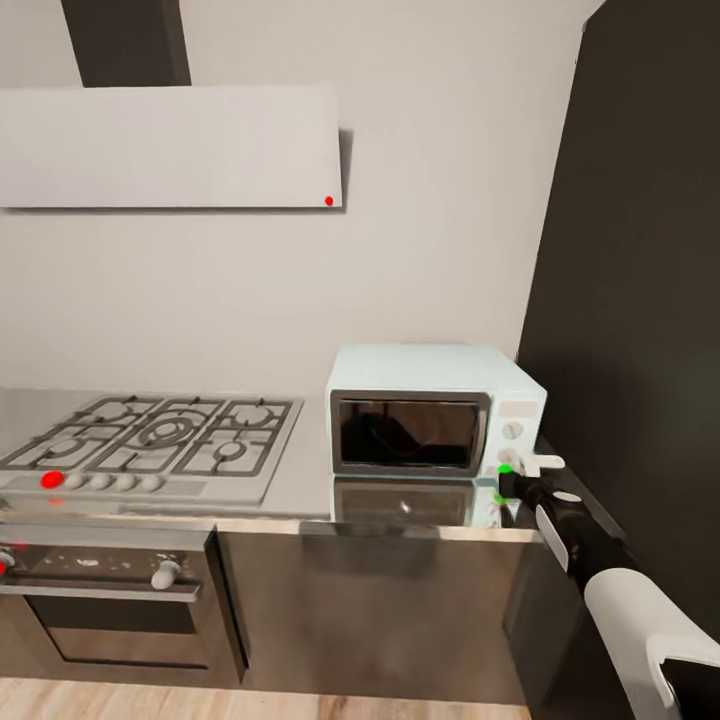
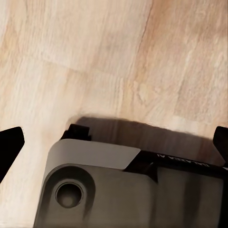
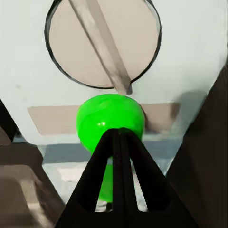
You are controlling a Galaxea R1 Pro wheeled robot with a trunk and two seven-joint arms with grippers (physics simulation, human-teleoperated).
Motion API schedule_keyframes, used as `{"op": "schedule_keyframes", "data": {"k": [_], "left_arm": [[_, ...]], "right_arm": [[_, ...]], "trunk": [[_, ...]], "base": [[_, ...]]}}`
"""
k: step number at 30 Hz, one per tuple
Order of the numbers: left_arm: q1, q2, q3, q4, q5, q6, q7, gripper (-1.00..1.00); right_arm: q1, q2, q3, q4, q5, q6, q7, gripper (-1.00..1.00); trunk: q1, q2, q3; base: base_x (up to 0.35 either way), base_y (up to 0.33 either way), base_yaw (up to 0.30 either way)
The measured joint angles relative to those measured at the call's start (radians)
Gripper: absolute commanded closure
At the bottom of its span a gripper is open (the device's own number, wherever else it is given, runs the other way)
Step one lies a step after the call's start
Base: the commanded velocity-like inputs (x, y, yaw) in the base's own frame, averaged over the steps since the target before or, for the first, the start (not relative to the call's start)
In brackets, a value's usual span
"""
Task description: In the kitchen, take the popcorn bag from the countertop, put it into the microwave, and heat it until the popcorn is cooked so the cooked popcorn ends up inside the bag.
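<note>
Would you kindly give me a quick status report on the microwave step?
Right gripper shut, tips at the green indicator light. Microwave door closed. Left gripper open over the floor. Nothing blocking.

Head view: fronts the microwave [image 1: 436, 420]. Right wrist view: close at its green indicator light [image 3: 110, 122], shared. Left wrist view: faces wooden floor [image 2: 114, 61].

A kitchen: gas hob [image 1: 150, 440], built-in oven [image 1: 110, 600], microwave [image 1: 435, 415] on steel countertop [image 1: 300, 480].
</note>
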Motion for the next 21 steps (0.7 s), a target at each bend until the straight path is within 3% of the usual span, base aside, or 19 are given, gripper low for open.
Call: {"op": "schedule_keyframes", "data": {"k": [10, 13, 14, 16, 17, 21], "left_arm": [[0.000, -0.002, 0.000, 0.000, 0.000, 0.001, 0.000, -1.00], [0.000, -0.003, 0.000, 0.000, 0.000, 0.001, 0.000, -1.00], [0.000, -0.003, 0.000, 0.000, 0.000, 0.001, 0.000, -1.00], [0.000, -0.002, 0.000, 0.000, 0.000, 0.001, 0.000, -1.00], [-0.001, -0.002, 0.000, 0.000, 0.000, 0.001, 0.000, -1.00], [0.000, -0.004, 0.000, 0.000, 0.000, 0.001, 0.000, -1.00]], "right_arm": [[0.000, 0.001, 0.001, -0.011, 0.002, 0.006, 0.001, 1.00], [0.000, 0.004, 0.000, -0.082, 0.002, 0.017, 0.001, 1.00], [0.000, 0.007, 0.000, -0.130, 0.003, 0.038, 0.000, 1.00], [0.000, 0.013, -0.002, -0.252, 0.000, 0.174, 0.002, 1.00], [0.000, 0.013, -0.003, -0.268, -0.001, 0.201, 0.002, 1.00], [0.000, 0.005, -0.003, -0.174, -0.002, 0.220, 0.005, 1.00]], "trunk": [[0.000, 0.000, 0.000], [0.000, 0.000, 0.000], [0.000, 0.000, 0.000], [0.000, 0.000, 0.000], [0.000, 0.000, 0.000], [0.000, 0.000, 0.000]], "base": [[-0.345, 0.000, 0.000], [-0.345, 0.000, 0.000], [-0.345, 0.000, 0.000], [-0.345, 0.000, 0.000], [-0.345, 0.000, 0.000], [-0.345, 0.000, 0.000]]}}
